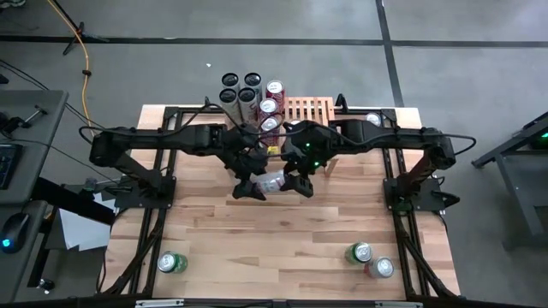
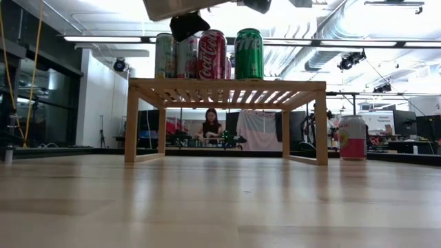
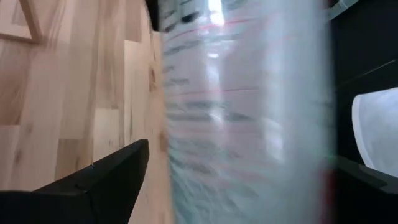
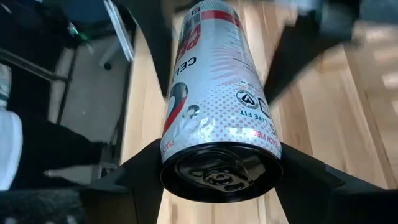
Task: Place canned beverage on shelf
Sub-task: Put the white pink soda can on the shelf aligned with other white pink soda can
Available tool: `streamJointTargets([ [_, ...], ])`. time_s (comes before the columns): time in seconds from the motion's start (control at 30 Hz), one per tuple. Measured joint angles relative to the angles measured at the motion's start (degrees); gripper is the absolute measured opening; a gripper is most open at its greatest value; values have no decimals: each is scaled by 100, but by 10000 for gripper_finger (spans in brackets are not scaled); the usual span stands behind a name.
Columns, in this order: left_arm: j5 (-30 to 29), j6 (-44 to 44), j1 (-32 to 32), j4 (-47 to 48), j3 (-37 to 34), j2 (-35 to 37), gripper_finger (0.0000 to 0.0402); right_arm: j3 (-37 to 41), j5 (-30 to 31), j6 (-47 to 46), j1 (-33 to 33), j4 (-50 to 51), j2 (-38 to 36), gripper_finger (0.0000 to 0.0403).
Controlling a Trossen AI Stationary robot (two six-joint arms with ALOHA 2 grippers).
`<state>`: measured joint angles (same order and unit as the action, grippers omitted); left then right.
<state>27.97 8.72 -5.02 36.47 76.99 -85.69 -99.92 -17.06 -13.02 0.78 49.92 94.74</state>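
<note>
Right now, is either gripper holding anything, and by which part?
The right gripper holds a white can at its top end. The left gripper stands around the same can's side, wide, and does not grip it.

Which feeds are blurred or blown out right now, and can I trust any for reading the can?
Left wrist view: the white can fills the frame, smeared, its print unreadable. Right wrist view: the can's dark end and lettering sharp, with blur only toward the far end. Low view: ceiling lights glare behind the shelf; the cans on it still read. High view: even light, the can small between both grippers.
</note>
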Motion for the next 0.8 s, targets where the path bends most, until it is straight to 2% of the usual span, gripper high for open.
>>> streamJointTargets([
  [0.1,2,-96,0,70,0,82,367,4,44,23,10,256,0,234],
  [0.3,-18,-197,-7,128,0,218,355,4,146,15,76,140,0,234],
  [0.43,-31,-267,-3,189,0,213,315,4,177,0,69,84,0,234],
  [0.6,-39,-300,9,211,7,165,230,11,151,-21,66,95,2,234],
  [0.8,28,-260,-59,245,7,201,229,11,-92,-24,78,43,2,234],
])
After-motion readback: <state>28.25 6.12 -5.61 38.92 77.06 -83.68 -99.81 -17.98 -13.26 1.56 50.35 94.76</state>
